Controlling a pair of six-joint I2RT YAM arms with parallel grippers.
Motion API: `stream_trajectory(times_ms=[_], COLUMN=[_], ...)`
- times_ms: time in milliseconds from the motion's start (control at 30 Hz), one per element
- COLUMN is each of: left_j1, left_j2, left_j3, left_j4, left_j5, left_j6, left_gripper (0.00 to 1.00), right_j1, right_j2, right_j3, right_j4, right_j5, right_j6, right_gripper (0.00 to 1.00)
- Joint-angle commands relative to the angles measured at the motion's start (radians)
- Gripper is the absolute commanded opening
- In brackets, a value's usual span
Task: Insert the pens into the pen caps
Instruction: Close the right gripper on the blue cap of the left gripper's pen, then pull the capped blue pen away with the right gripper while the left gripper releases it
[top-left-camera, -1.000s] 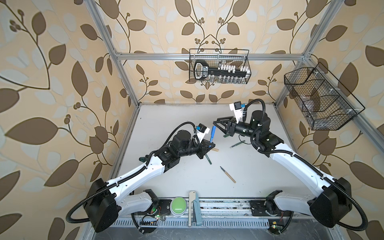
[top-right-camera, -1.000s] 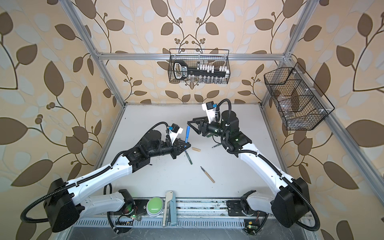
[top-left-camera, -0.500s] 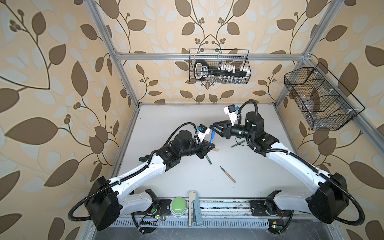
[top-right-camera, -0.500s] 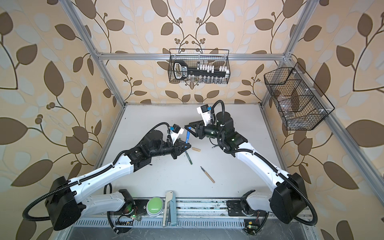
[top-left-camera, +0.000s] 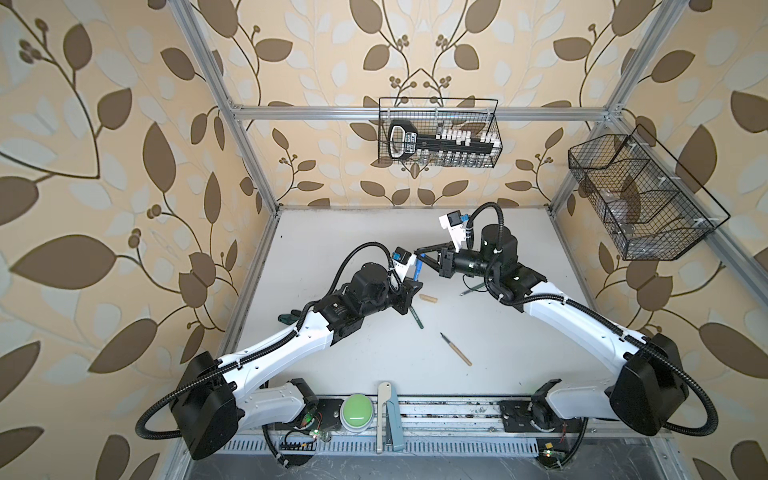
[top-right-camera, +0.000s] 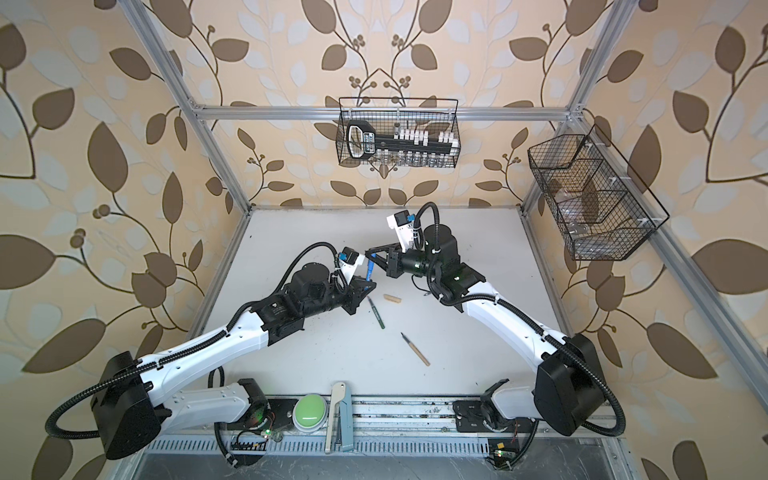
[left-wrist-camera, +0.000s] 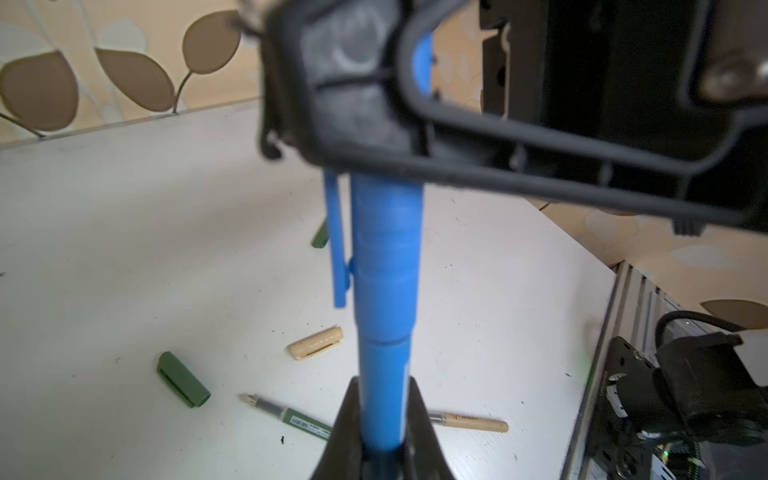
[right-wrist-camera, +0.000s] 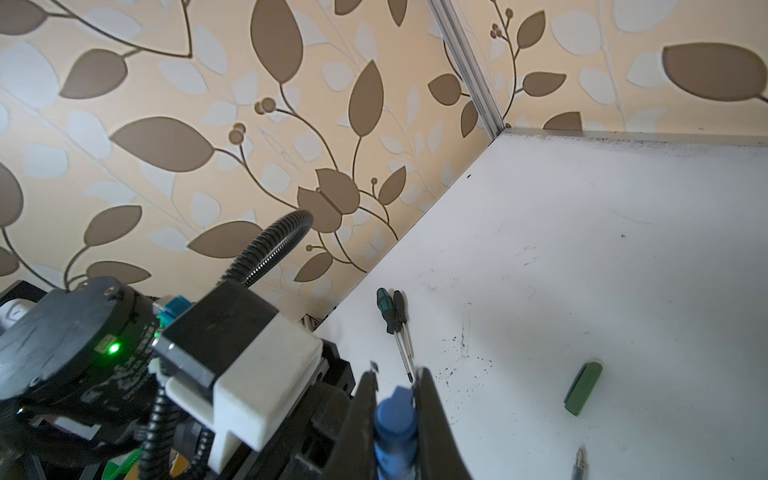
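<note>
Left tool grasping blue pen, right tool clenched on blue cap: align axes, press yours straight home.

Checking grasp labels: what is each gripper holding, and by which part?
Left gripper: blue pen, held on the bare barrel, clear of the cap. Right gripper: blue cap, held at its closed end; the cap sits over the pen's tip.
</note>
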Motion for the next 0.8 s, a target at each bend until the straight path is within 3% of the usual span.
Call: stream_trajectory(times_ms=[0,267,467,633,767], left_j1=[0.013,0.017,0.055,0.140,0.146], left_j2=[0.006,0.088,0.127,0.129,0.140], left_j3=[0.107,0.186,0.250,0.254,0.272], left_j4=[0.221,0.374,0.424,0.486,0.440], left_j5=[-0.183,-0.255,-0.226,-0.010,0.241], left_j6=[0.073,0.191,0.188,0.005,-0.031], left_gripper=[0.00,0.00,0.00,0.00,0.00], right_j1=[0.052,0.143,0.206,0.233,0.200], right_j2=[0.043,0.080,0.075,0.050,-0.006], right_j3=[-0.063,-0.192,-0.300,-0.341,-0.304], right_j4=[-0.069,-0.042,-0.002,0.024,-0.026], right_j5=[-0.063,-0.094,-0.093,-0.037,-0.011], right_j6=[0.061,0.106,0.132,0.130,0.089], right_gripper=[0.00,0.00,0.00,0.00,0.00])
